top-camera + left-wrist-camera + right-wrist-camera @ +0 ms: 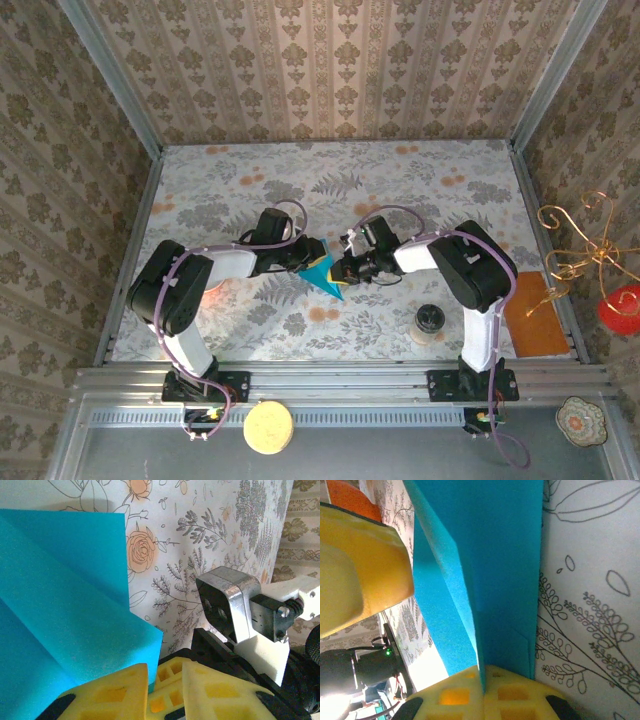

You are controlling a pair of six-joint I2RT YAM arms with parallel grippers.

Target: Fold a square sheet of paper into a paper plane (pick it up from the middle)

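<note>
Right gripper (pixel 482 675) clamped on the folded teal paper (pixel 485 555), held edge-on between its fingers. Left gripper (pixel 150 675) narrow at the paper's corner; can't tell if it's gripping.

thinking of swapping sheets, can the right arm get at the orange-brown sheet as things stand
Probably not yet: the right claw is shut on the teal paper mid-table. The orange-brown sheet lies flat beside that arm's base, and nothing seems to block the way there.
</note>
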